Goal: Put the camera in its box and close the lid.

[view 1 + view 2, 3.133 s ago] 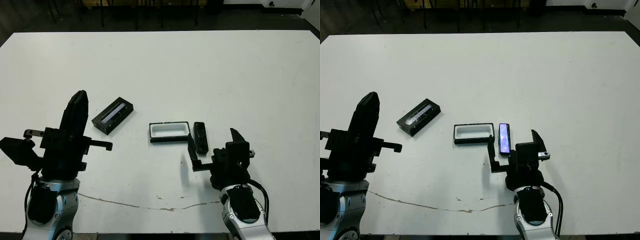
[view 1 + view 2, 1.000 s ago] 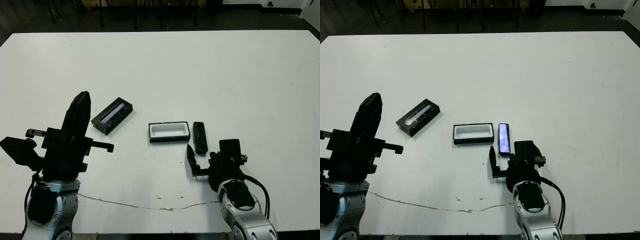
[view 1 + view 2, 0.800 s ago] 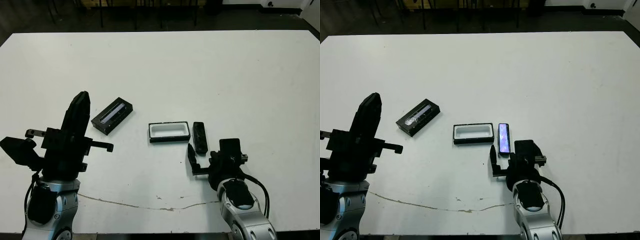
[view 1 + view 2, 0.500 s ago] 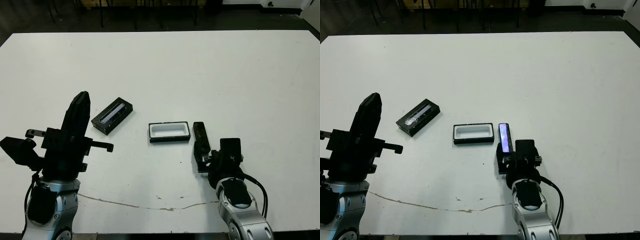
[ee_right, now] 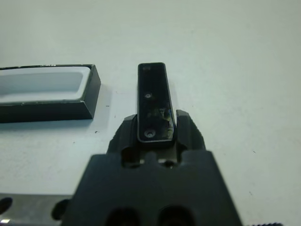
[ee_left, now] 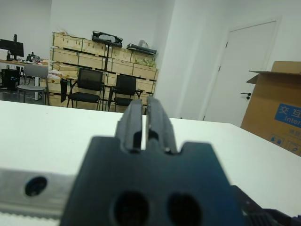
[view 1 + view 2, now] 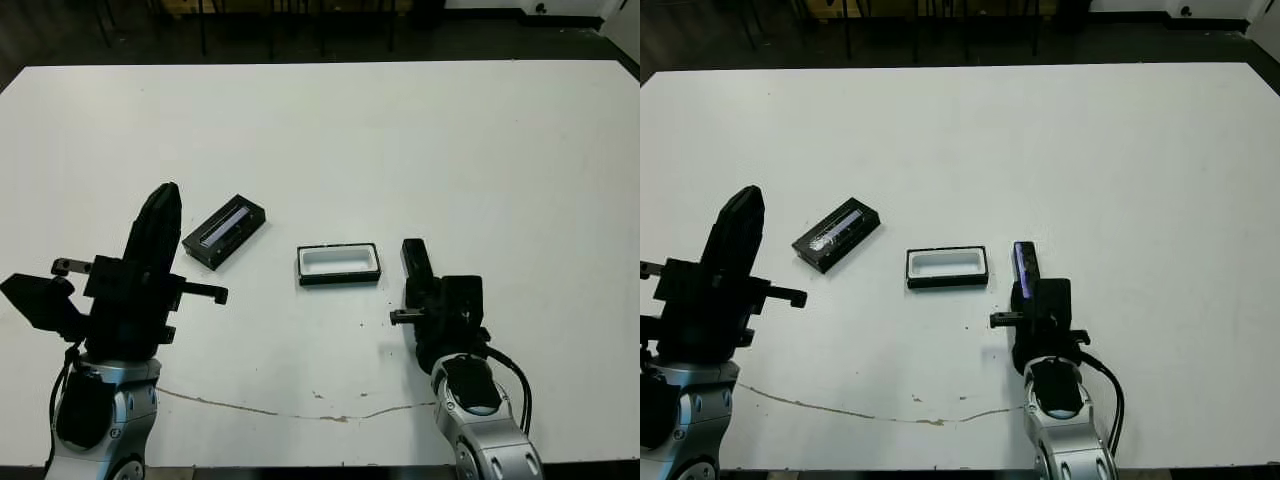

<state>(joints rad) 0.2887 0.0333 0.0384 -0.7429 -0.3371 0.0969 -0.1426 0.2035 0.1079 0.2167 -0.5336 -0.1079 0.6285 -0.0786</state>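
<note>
Camera (image 5: pixel 154 101) sits pinched in the right gripper (image 5: pixel 155 129) fingers just beside the empty box (image 7: pixel 339 264), lid (image 7: pixel 224 231) lying apart on the tabletop (image 7: pixel 450 150); left gripper (image 6: pixel 142 123) fingers pressed together, idle.

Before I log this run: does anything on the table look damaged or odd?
A thin brownish crack or scratch runs across the table near its front edge. Otherwise nothing stands out.

I see a white table (image 7: pixel 400 130) with a thin crack line (image 7: pixel 300 412) near its front edge. Beyond it I see black chairs (image 6: pixel 89 87), stacked wooden crates (image 6: pixel 84 49), a cardboard box (image 6: pixel 277 117) and a door (image 6: pixel 240 75).
</note>
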